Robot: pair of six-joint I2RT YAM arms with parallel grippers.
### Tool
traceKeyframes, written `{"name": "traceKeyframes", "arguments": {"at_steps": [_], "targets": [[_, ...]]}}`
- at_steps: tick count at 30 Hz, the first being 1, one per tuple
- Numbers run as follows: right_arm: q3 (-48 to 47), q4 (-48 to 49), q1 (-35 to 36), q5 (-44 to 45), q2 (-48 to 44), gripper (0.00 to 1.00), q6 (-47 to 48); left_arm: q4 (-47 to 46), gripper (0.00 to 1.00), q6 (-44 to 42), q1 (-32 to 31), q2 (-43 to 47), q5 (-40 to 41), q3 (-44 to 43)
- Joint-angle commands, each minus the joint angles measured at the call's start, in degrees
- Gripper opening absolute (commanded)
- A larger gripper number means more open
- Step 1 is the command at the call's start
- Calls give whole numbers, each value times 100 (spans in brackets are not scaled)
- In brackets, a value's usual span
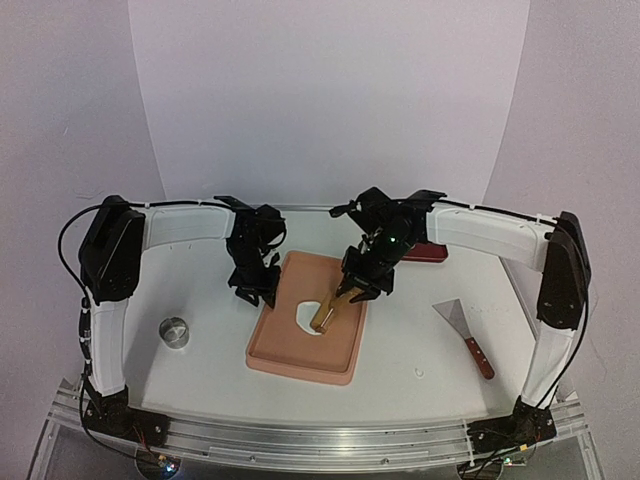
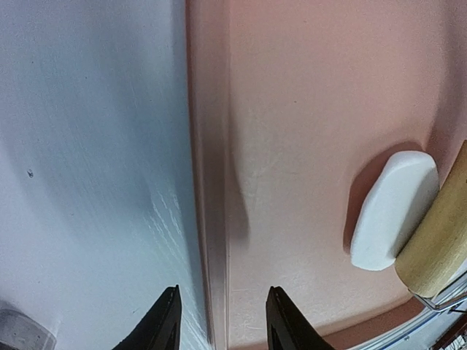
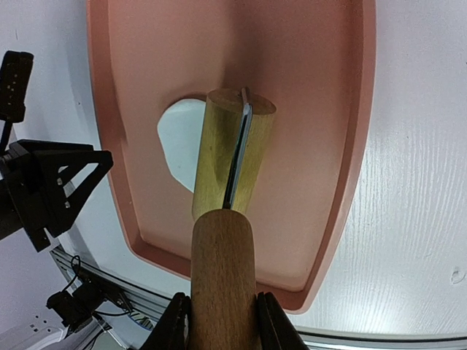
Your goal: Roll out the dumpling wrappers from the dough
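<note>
White table (image 1: 420,345), pink tray (image 1: 300,366) at centre, small metal ring (image 1: 175,331) left, scraper (image 1: 465,335) right

Dough (image 3: 177,138) partly under rolling pin (image 3: 217,166)

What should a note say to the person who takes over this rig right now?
Left gripper: open, empty, over the left rim of the tray.
Right gripper: shut on the handle of the rolling pin; the pin lies on the dough.
Dough: thick white lump on the tray.
Done: pin placed; dough not yet thin.
To do: roll it flat, then probably cut rounds with the metal ring.
</note>
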State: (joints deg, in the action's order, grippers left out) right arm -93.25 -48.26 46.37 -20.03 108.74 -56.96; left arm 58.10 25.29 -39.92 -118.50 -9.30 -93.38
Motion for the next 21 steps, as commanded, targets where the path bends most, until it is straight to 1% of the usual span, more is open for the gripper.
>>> {"name": "traceKeyframes", "arguments": {"at_steps": [1,11,17,21], "targets": [[287,207,11,-31,79,0,-31,0,39,-94,46,-71,-4,-153],[1146,274,-176,-142,45,0,31,-274,27,-86,66,-173,-128,121],[1622,385,-373,-213,10,0,161,-357,25,-86,87,-204,-200,179],[1915,647,-406,-367,127,0,183,-386,24,-86,98,-244,-245,162]]}}
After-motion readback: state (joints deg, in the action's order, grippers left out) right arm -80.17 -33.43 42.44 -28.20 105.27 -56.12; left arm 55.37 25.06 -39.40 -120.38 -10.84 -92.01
